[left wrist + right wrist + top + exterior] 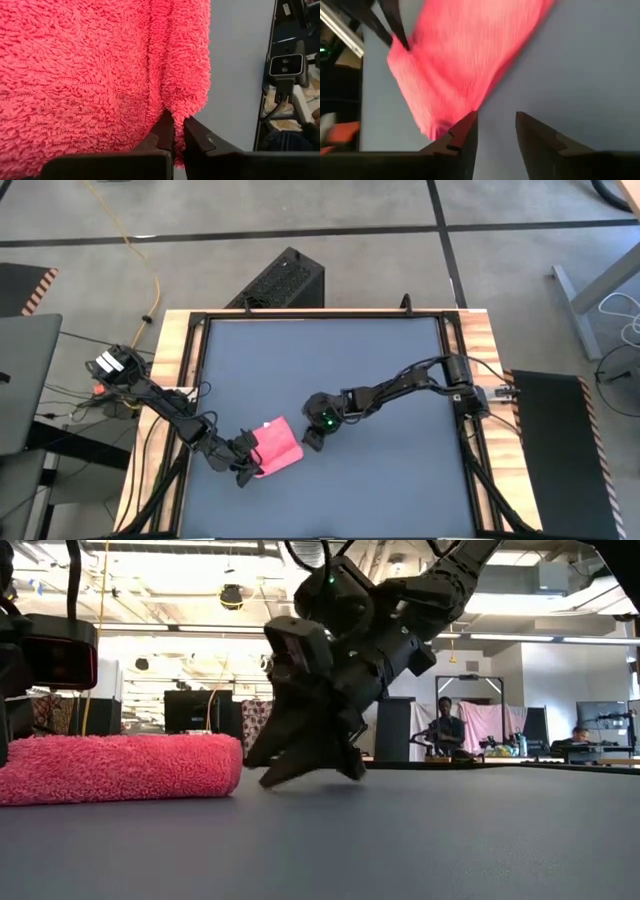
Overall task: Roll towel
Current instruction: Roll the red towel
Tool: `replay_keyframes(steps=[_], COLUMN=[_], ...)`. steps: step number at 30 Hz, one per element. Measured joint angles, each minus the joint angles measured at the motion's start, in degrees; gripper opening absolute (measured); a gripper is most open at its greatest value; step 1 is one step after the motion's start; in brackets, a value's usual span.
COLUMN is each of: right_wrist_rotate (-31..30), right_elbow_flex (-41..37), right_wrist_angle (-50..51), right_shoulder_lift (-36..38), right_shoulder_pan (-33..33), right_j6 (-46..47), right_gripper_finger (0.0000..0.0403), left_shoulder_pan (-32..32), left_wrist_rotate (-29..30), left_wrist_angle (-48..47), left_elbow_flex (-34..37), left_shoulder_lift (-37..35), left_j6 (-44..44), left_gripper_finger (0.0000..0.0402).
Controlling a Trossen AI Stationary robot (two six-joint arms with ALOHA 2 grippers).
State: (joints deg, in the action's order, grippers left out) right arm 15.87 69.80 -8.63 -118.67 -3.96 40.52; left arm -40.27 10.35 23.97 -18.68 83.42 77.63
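at the table's near left, the fluffy pink-red cloth towel [277,446] is lying folded.
the left gripper [178,131] is pinching its edge; the right gripper [496,131], jaws apart, is best regripping squarely.

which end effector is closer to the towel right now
Left. The left end effector is pinched shut on an edge of the towel, at its left side in the high view. The right end effector sits open just off the towel's right edge, holding nothing.
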Motion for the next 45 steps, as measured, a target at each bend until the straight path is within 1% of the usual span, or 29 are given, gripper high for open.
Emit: replay_keyframes(steps=[3, 6, 9, 11, 12, 15, 17, 18, 20, 23, 25, 28, 37, 42, 45], right_wrist_rotate=[-2.7, -3.2, -3.2, -3.3, -4.4, -12.4, -18.5, -20.4, -22.1, -22.3, -22.7, -22.5, -23.2, -23.0, -20.6], right_elbow_flex=[-0.1, 0.1, -0.1, -0.1, 0.0, 0.0, -0.1, 0.0, 0.2, 0.2, -0.1, 0.3, 0.6, 0.5, 0.6], right_wrist_angle=[-0.8, -1.5, -3.0, -3.9, -4.0, -3.6, -3.2, -4.6, -5.6, -6.2, -4.9, -7.1, -7.9, -9.3, -10.6], right_shoulder_lift=[3.5, 5.7, 5.8, 5.8, 5.7, 4.7, 4.6, 4.2, 4.1, 2.2, 1.6, 0.2, -2.5, -3.5, -4.1], right_shoulder_pan=[0.0, -1.2, -4.4, -7.2, -8.7, -12.8, -14.8, -15.2, -15.4, -14.3, -13.7, -12.9, -12.6, -11.7, -10.8], right_j6=[-5.9, -14.9, -25.6, -35.0, -40.0, -51.1, -56.4, -58.4, -60.6, -61.5, -61.5, -61.6, -64.3, -65.1, -65.4], right_gripper_finger=[0.0165, 0.0168, 0.0168, 0.0168, 0.0168, 0.0168, 0.0168, 0.0167, 0.0167, 0.0167, 0.0167, 0.0167, 0.0166, 0.0166, 0.0165], left_shoulder_pan=[0.0, 0.0, 0.0, 0.0, 0.0, 0.0, 0.0, 0.0, 0.0, 0.0, 0.0, 0.0, 0.0, 0.0, 0.0], left_wrist_rotate=[0.2, 0.4, 1.2, 1.8, 2.0, 2.2, 2.3, 2.4, 2.4, 2.4, 2.4, 2.4, 2.3, 1.9, 1.5], left_wrist_angle=[0.0, 0.4, 0.8, 1.3, 1.6, 2.5, 2.7, 2.7, 2.8, 2.8, 2.8, 2.9, 3.0, 3.3, 3.7], left_elbow_flex=[0.0, 0.0, 0.0, 0.0, 0.0, 0.0, 0.0, 0.0, 0.0, 0.0, 0.0, 0.0, 0.0, 0.0, 0.0], left_shoulder_lift=[0.0, 0.0, 0.0, 0.0, 0.0, 0.0, 0.0, 0.0, 0.0, 0.0, 0.0, 0.0, 0.0, 0.0, 0.0], left_j6=[0.8, 1.3, 2.0, 2.4, 2.5, 2.6, 3.1, 3.5, 3.9, 4.3, 4.5, 4.8, 4.6, 3.9, 3.2], left_gripper_finger=[0.0, 0.0, 0.0, 0.0, 0.0, 0.0, 0.0, 0.0, 0.0, 0.0, 0.0, 0.0, 0.0, 0.0, 0.0])
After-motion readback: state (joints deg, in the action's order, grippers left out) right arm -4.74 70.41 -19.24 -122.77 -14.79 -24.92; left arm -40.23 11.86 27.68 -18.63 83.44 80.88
